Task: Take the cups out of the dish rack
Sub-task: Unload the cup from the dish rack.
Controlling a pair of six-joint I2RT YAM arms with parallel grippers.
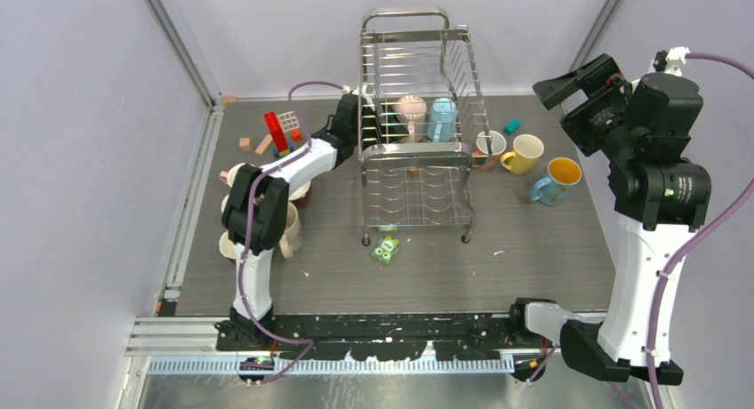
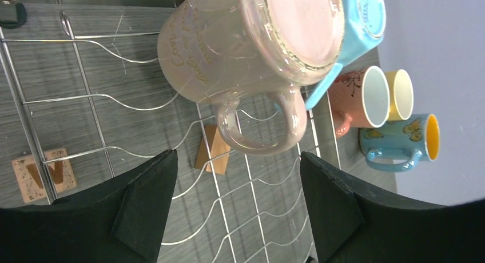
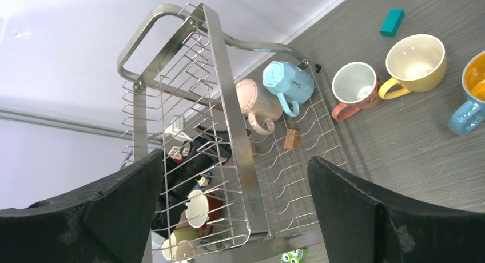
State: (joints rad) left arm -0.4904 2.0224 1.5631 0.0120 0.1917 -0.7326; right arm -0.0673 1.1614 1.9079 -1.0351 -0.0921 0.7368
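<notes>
Pink cup (image 1: 411,107) and light-blue cup (image 1: 442,116) are left in the rack (image 1: 416,151) at the worktop's (image 1: 533,249) 12 o'clock; three cups (image 1: 525,153) are set out at its 3 o'clock and several more cups (image 1: 289,231) at 8 o'clock, so most unloading is judged done. The pink cup is inverted, long axis near upright, handle toward 6 o'clock. Left jaws are spread just short of that handle; right jaws are spread wide.

Bright, even light; faint shadows; mostly sharp.
</notes>
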